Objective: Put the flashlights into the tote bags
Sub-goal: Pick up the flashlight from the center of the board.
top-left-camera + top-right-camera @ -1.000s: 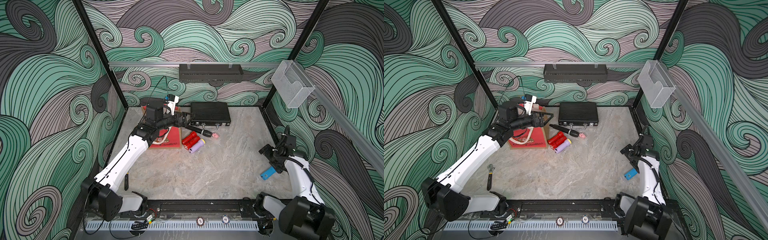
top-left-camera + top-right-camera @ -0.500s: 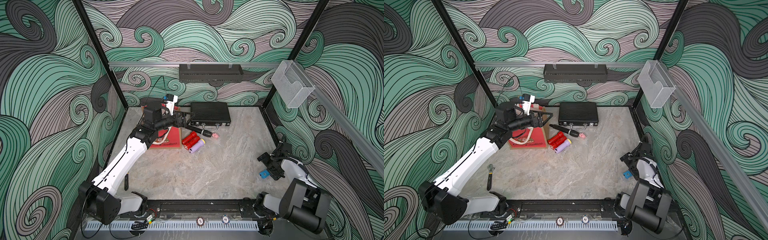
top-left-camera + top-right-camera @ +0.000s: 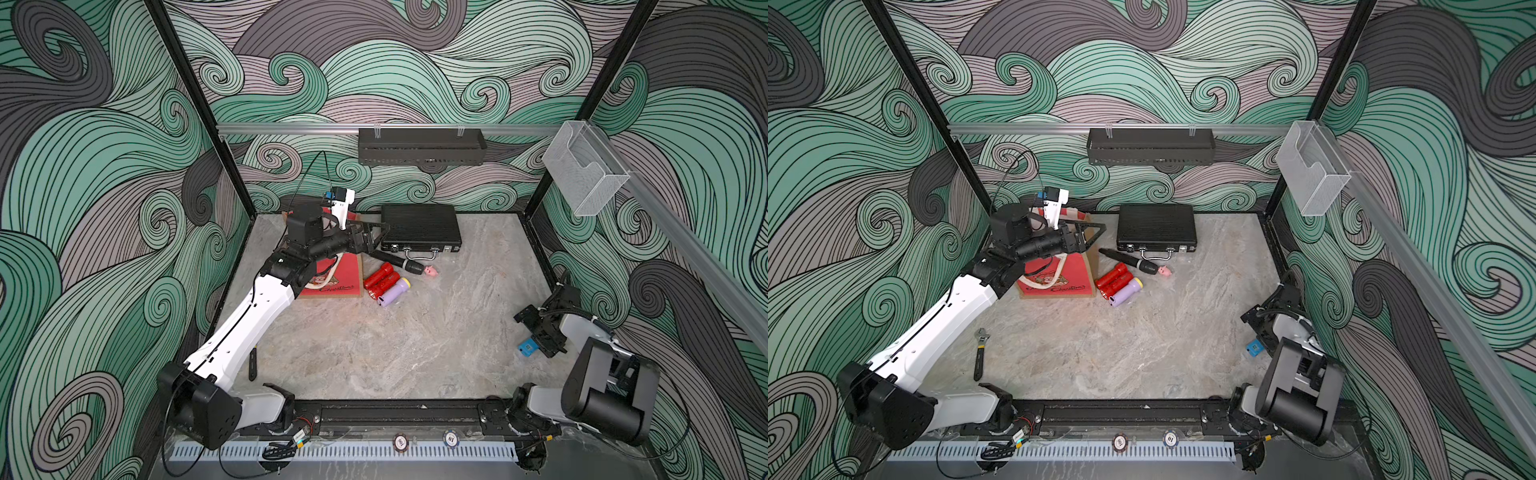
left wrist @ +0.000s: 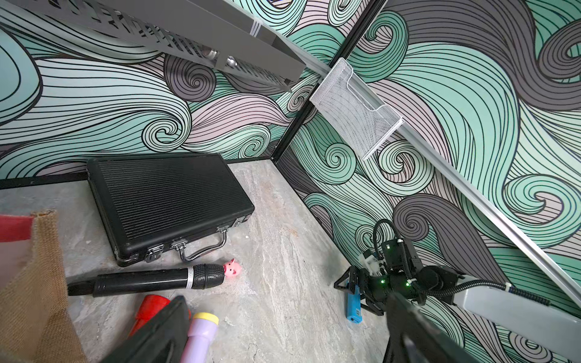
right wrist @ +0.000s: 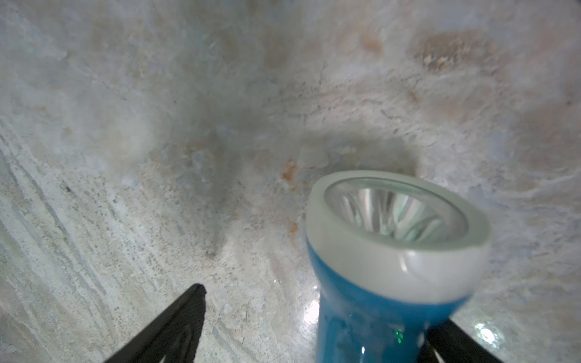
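The right gripper (image 3: pixel 540 338) has dropped over the blue flashlight (image 5: pixel 377 314), which lies on the table (image 3: pixel 395 345) well apart from the tote bag (image 3: pixel 1059 278). Its jaws stand spread astride the body, with the head pointing away from the wrist. The left gripper (image 3: pixel 1090 237) hangs spread above the bag.

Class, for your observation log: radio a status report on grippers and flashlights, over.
Left gripper open, empty, above tote bag edge. Right gripper open, straddling blue flashlight on table. Red and lilac flashlights lie beside bag. Left arm crosses bag mouth.
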Tool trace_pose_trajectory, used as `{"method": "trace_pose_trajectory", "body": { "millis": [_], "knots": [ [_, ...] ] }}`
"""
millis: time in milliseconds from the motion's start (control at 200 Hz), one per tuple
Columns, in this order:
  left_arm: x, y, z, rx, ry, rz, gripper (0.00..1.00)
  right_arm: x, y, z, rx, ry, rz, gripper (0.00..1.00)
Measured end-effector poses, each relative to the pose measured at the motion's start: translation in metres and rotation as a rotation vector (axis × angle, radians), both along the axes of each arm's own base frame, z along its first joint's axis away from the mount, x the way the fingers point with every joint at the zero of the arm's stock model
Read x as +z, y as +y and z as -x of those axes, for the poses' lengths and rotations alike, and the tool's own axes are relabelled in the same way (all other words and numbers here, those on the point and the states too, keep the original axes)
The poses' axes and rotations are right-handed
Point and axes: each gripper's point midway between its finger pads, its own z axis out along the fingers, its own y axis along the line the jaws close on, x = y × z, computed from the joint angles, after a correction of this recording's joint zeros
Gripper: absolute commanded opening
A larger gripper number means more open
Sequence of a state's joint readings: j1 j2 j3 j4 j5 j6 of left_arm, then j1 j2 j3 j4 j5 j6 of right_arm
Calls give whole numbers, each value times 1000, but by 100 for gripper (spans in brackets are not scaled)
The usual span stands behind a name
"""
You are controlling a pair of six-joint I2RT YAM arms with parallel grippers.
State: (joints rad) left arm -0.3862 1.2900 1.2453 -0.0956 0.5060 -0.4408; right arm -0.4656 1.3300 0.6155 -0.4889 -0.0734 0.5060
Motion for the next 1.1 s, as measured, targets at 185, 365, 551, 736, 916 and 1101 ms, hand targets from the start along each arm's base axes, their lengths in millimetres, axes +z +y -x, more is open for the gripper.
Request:
{"method": "trace_pose_trajectory", "body": {
  "millis": [185,365,551,736,916,1101],
  "knots": [
    [-2,4,-3,11,6,2,98,-2,-6,0,-1,-2,12,65],
    [-4,8,-5,25,13,7,99,-4,-6,0,8,2,13,49],
    [-8,10,-7,33,21,7,98,-4,-5,-2,16,-1,5,31],
    [-8,11,-8,37,25,10,99,-3,-2,-5,36,-18,-7,11],
    [-13,8,-10,30,47,16,99,14,15,-15,102,-110,-10,0],
    [-27,-6,-8,-43,101,23,99,56,59,-57,289,-337,5,0]
  ]
}}
